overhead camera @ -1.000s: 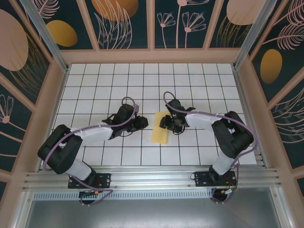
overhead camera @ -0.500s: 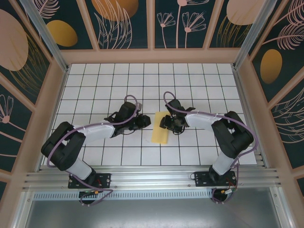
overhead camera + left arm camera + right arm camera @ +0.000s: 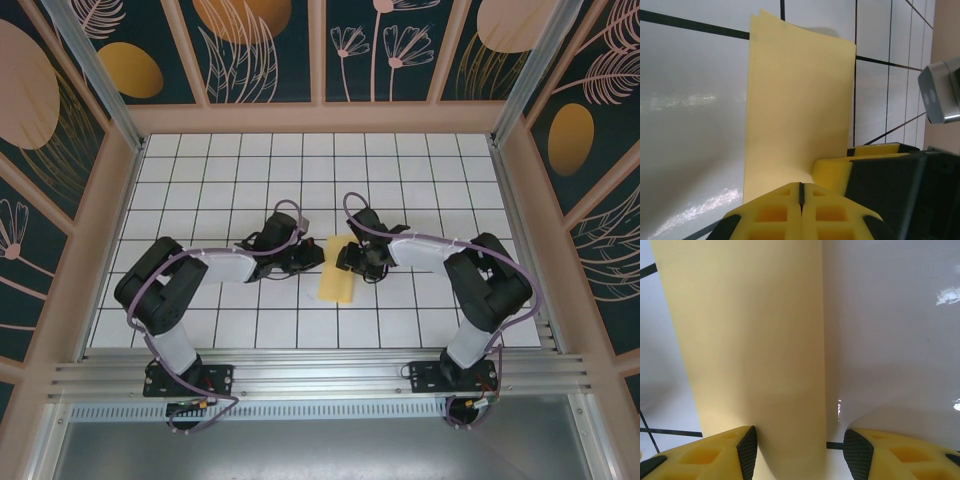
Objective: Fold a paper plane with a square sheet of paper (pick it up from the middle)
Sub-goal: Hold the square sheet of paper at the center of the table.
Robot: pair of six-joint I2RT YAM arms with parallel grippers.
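The square sheet of paper (image 3: 338,272) is yellow and lies folded into a long narrow rectangle on the white grid table (image 3: 220,180); a paper plane is out of view. My left gripper (image 3: 316,256) is shut at the sheet's left edge. In the left wrist view the paper (image 3: 800,100) runs under the closed tips of the left gripper (image 3: 801,192). My right gripper (image 3: 350,260) stands open at the sheet's right edge. In the right wrist view the right gripper (image 3: 800,450) has one finger over the paper (image 3: 750,340) and the other over bare table.
Patterned walls (image 3: 320,50) enclose the table on three sides. The arm bases sit on the metal rail (image 3: 320,378) at the near edge. One of the right gripper's fingers (image 3: 840,167) shows close beside the left tips.
My left arm has reached right to the paper's left edge and its jaws have closed. The right gripper and the paper have stayed in place.
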